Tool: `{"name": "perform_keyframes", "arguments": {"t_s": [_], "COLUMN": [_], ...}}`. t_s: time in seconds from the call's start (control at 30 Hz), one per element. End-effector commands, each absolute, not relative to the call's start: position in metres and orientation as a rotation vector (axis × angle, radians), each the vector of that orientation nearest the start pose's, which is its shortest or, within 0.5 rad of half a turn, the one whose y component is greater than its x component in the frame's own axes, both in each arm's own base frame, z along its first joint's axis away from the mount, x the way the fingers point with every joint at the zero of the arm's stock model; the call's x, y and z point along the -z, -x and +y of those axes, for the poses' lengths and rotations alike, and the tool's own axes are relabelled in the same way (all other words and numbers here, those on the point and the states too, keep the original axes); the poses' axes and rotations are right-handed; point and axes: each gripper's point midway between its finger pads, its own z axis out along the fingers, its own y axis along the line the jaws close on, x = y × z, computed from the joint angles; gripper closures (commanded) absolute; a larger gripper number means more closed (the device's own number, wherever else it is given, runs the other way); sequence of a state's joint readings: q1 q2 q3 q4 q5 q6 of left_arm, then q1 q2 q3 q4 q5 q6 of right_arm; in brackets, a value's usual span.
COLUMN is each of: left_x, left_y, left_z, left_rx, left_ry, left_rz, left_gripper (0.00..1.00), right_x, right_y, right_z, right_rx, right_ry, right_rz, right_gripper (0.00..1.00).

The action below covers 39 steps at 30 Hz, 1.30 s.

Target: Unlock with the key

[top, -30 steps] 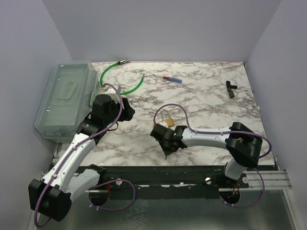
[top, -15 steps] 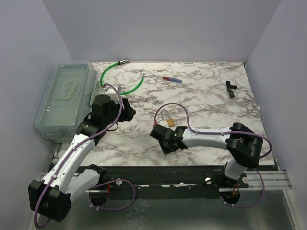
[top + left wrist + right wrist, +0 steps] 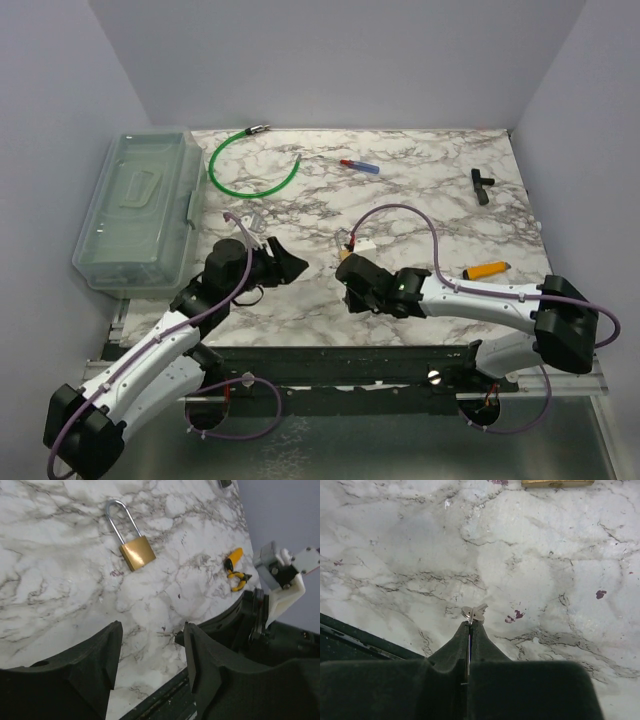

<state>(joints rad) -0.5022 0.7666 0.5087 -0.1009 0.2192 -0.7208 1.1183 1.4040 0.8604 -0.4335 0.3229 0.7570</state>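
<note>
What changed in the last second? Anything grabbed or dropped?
Left gripper pulled back from beside the clear box toward the near edge and now aims right, jaws open. Right arm dropped flatter, elbow swinging right, uncovering the yellow pliers. Right gripper rose a little and tilted, jaws shut on the key. It grabbed the key; no visible release. Padlock, green tube and box stayed put.

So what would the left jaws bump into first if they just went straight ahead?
Most likely the right gripper, just ahead, slightly right of their line. Depth is unclear, so they might touch the tabletop first.
</note>
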Motion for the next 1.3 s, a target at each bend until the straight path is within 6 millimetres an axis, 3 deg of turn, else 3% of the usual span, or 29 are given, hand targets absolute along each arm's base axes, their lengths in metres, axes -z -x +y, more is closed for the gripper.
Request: {"name": "perform_keyframes", "arguments": {"t_s": [0.0, 0.2, 0.27, 0.4, 0.6, 0.83, 1.03, 1.27], "left_x": [-0.179, -0.158, -0.156, -0.17, -0.189, -0.218, -0.234, -0.241], "left_y": [-0.232, -0.215, -0.207, -0.181, -0.152, -0.133, -0.127, -0.12], "left_z": [-0.214, -0.24, -0.244, -0.257, -0.272, -0.288, -0.299, -0.312], "left_rx": [0.996, 1.027, 1.043, 1.145, 1.229, 1.241, 1.244, 1.244], "left_ry": [0.165, -0.037, -0.129, -0.337, -0.53, -0.676, -0.701, -0.744], "left_rz": [1.948, 1.842, 1.791, 1.631, 1.459, 1.296, 1.247, 1.212], "left_gripper": [0.4, 0.41, 0.5, 0.6, 0.57, 0.57, 0.58, 0.58], "right_x": [-0.087, -0.102, -0.115, -0.151, -0.211, -0.257, -0.275, -0.275], "right_y": [-0.181, -0.181, -0.179, -0.17, -0.152, -0.128, -0.116, -0.109], "right_z": [0.286, 0.282, 0.283, 0.286, 0.286, 0.288, 0.291, 0.296], "right_rx": [-0.385, -0.395, -0.431, -0.574, -0.788, -0.995, -1.102, -1.152], "right_ry": [0.258, 0.255, 0.271, 0.347, 0.444, 0.529, 0.554, 0.573], "right_rz": [2.425, 2.408, 2.39, 2.312, 2.175, 2.064, 2.01, 2.011], "right_gripper": [1.0, 1.0, 1.0, 1.0, 1.0, 1.0, 1.0, 1.0]}}
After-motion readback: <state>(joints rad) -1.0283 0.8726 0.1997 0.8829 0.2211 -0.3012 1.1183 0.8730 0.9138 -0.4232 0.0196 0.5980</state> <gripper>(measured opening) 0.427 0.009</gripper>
